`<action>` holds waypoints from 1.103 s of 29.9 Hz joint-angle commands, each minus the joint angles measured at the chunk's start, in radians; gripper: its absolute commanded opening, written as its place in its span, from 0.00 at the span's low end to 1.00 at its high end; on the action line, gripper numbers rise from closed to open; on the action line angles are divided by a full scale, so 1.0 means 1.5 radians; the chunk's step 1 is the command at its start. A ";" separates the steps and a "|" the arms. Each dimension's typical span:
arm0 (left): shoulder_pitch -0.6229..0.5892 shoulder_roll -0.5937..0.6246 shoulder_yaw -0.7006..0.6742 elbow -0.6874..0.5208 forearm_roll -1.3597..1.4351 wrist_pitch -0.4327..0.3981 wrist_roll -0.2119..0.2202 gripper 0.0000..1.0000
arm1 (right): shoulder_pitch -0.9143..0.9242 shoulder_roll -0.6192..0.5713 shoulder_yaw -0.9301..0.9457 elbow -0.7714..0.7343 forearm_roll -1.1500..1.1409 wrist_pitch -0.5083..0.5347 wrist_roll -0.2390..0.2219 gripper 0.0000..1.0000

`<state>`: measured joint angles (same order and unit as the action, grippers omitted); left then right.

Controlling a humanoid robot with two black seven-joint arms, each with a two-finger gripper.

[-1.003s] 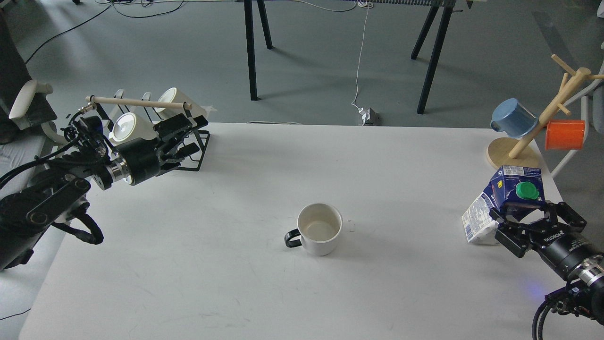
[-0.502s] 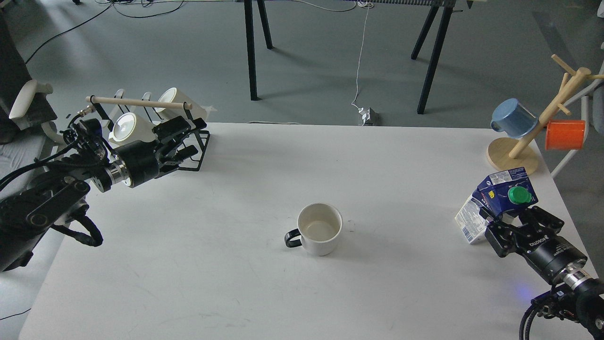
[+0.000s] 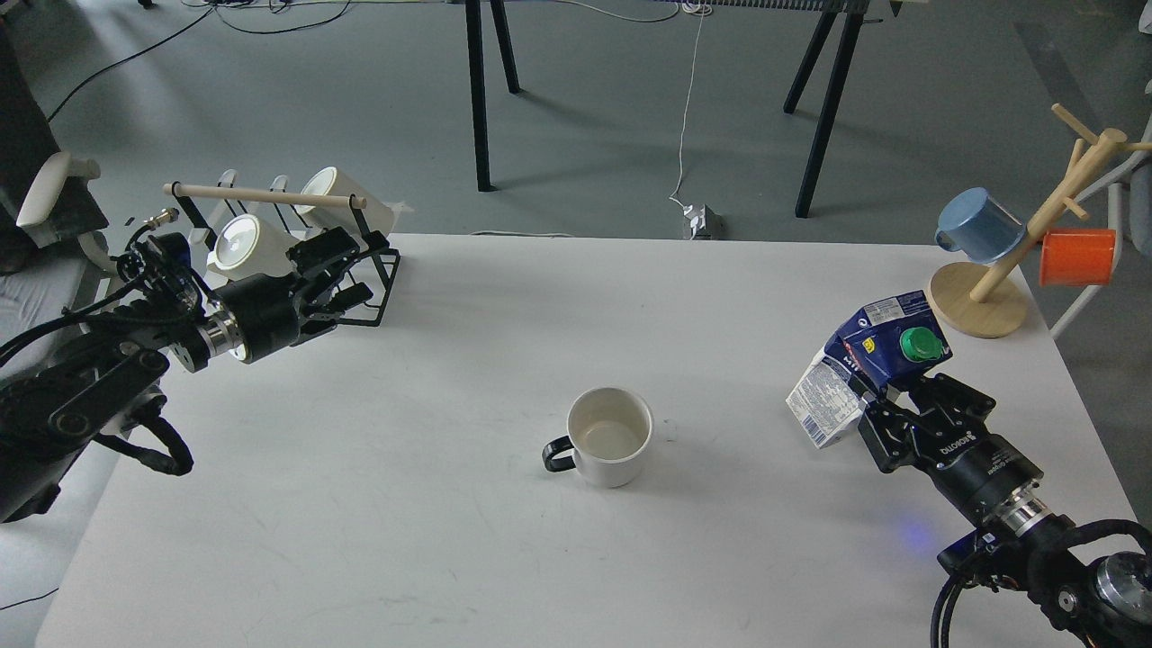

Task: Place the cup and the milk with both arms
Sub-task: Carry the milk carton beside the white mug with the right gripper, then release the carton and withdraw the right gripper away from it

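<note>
Our right gripper [image 3: 909,405] is clamped around the milk carton [image 3: 866,360], its fingers pressed against the carton's lower body from both sides. The carton leans to the right, its gable top and green cap [image 3: 919,344] above and just beyond the gripper, the white printed side facing left and down. It sits over the right part of the white table [image 3: 450,540]; we cannot tell whether its lower corner touches the tabletop or hangs just above it.

The cup [image 3: 609,436] stands upright near the middle of the table, well apart from both grippers. Its black handle [image 3: 558,454] points to the left and toward us, and the cream inside is bare. The carton is to the right of the cup, with open tabletop between them.

Our left gripper [image 3: 346,270] is at the far left of the table, right at the black wire rack [image 3: 373,279] with the wooden rod [image 3: 265,195] across its top, where two white mugs [image 3: 243,247] lie on their sides. The gripper is dark against the rack, but its fingers are spread. It holds nothing that we can make out.

At the far right corner stands a wooden mug tree [image 3: 1017,261] with a blue cup [image 3: 976,225] and an orange cup [image 3: 1077,256] hung on its pegs, beyond the carton and apart from it.
</note>
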<state>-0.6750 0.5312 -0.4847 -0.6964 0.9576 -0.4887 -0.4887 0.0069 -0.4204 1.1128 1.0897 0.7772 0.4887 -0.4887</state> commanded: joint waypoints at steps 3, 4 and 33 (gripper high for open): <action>0.000 0.001 0.000 0.000 0.000 0.000 0.000 0.99 | 0.022 0.025 -0.048 0.007 -0.058 0.000 0.000 0.42; 0.000 0.001 0.000 0.000 0.000 0.000 0.000 0.99 | 0.028 0.026 -0.058 0.007 -0.059 0.000 0.000 0.42; 0.006 0.001 0.000 0.000 -0.001 0.000 0.000 0.99 | 0.079 0.085 -0.131 -0.026 -0.130 0.000 0.000 0.99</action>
<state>-0.6681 0.5321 -0.4847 -0.6964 0.9558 -0.4887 -0.4887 0.1334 -0.2836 0.9145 1.0390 0.5832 0.4887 -0.4888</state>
